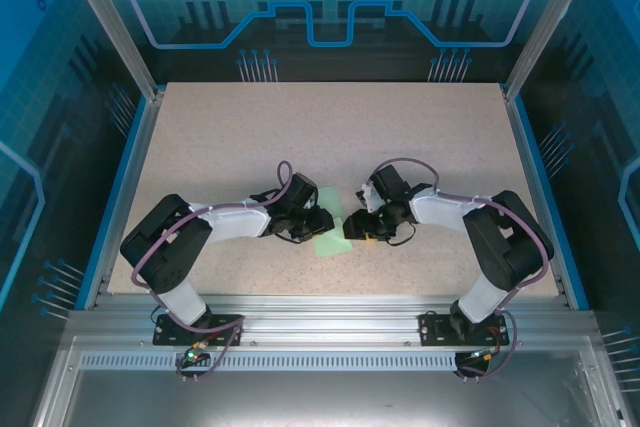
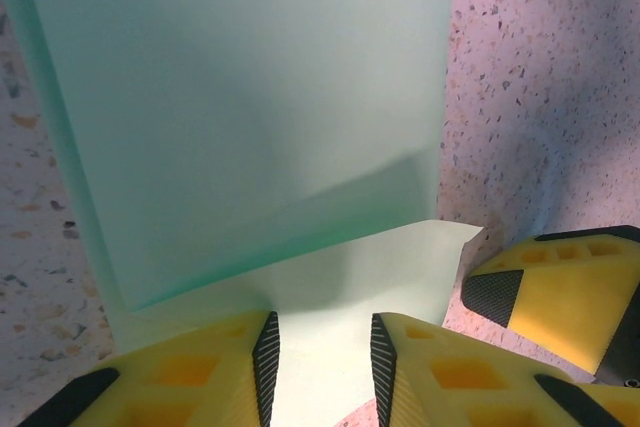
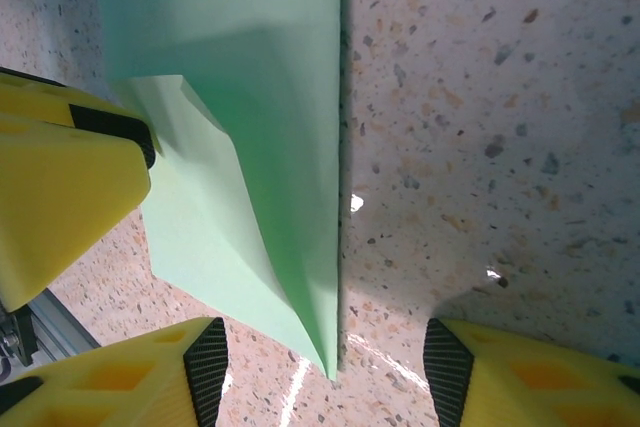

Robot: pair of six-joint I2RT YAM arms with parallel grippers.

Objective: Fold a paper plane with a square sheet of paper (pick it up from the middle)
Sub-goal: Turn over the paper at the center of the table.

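Observation:
The pale mint-green sheet of paper lies folded on the speckled table between my two grippers. In the left wrist view the paper has a raised upper layer, and a lower flap runs between the fingers of my left gripper, whose jaws stand a little apart. In the right wrist view the paper has a long straight crease that ends in a pointed corner. That corner sits between the part-open jaws of my right gripper. From above, the left gripper and the right gripper face each other across the paper.
The right gripper's yellow finger shows beside the paper's flap in the left wrist view. The left gripper's finger touches the paper's left side in the right wrist view. Speckled tabletop stretches beyond, with a blue rim and aluminium rail nearest the arms.

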